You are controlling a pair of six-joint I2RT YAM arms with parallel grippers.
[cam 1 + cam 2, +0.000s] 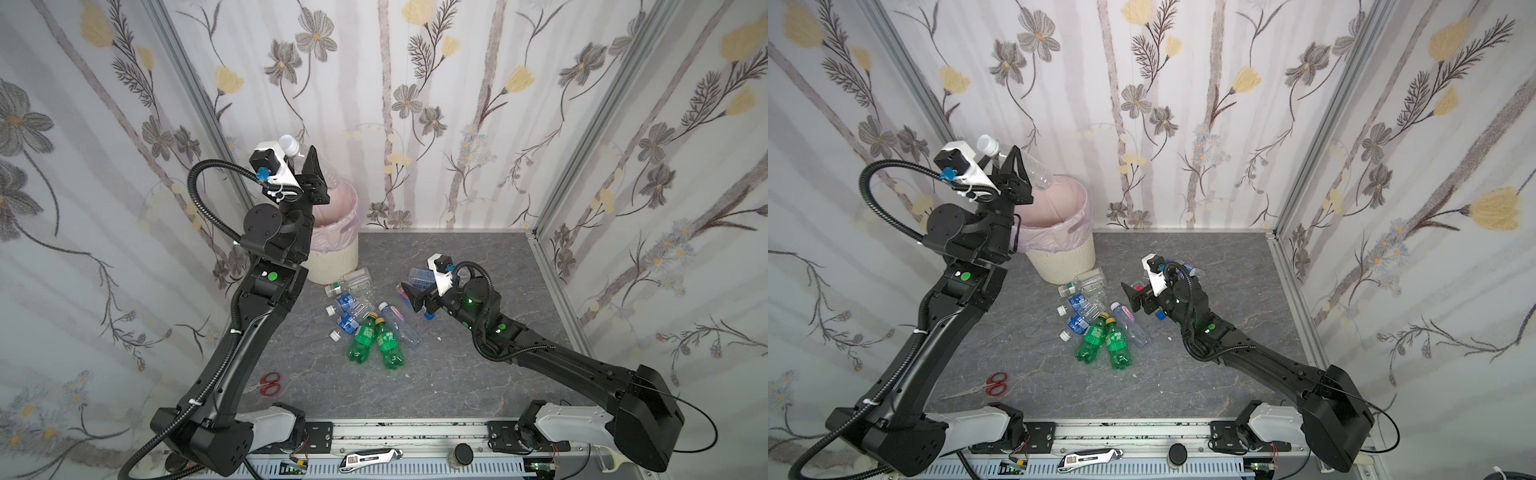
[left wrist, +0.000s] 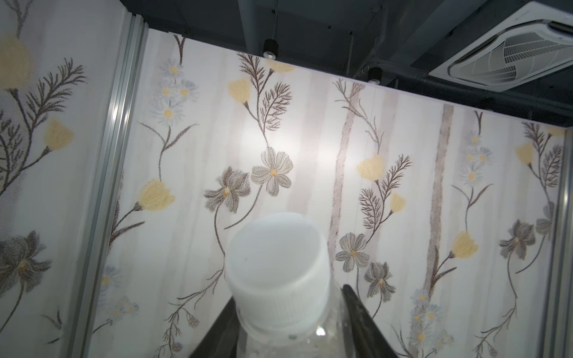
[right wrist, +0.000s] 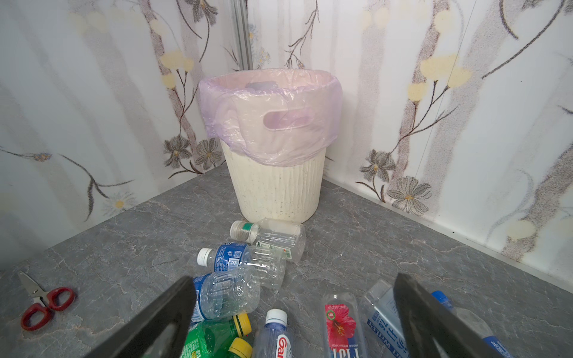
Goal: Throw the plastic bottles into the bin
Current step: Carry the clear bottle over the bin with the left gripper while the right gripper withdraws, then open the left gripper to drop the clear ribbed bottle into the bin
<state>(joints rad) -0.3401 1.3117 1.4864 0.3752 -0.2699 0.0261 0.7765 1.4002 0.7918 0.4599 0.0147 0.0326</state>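
Clear plastic is showing between the fingers of my left gripper (image 1: 1003, 161): it is clenching a clear bottle (image 1: 1036, 172) near the neck, and the left wrist view is filling up with its white cap (image 2: 276, 266). I am holding that arm raised high at the back left, elbow bent and wrist tipped upward. The bottle is slanting with its cap up by the wrist camera and its base hanging over the open mouth of the bin (image 1: 334, 266). The bin is standing in the back left corner, its pink liner (image 3: 269, 136) folded over the rim. My right arm is stretching low across the grey table (image 1: 457, 374), forearm nearly level. The right gripper (image 1: 411, 297) is hovering with its fingers spread wide, gripping nothing and pointing toward the bin. Other bottles are lying on the table between the two arms: two green bottles (image 1: 361, 340) side by side, blue-labelled bottles (image 1: 347, 307) just in front of the bin, and a few more under and beside the right gripper. Red-handled scissors (image 1: 268, 384) are lying near the left arm.
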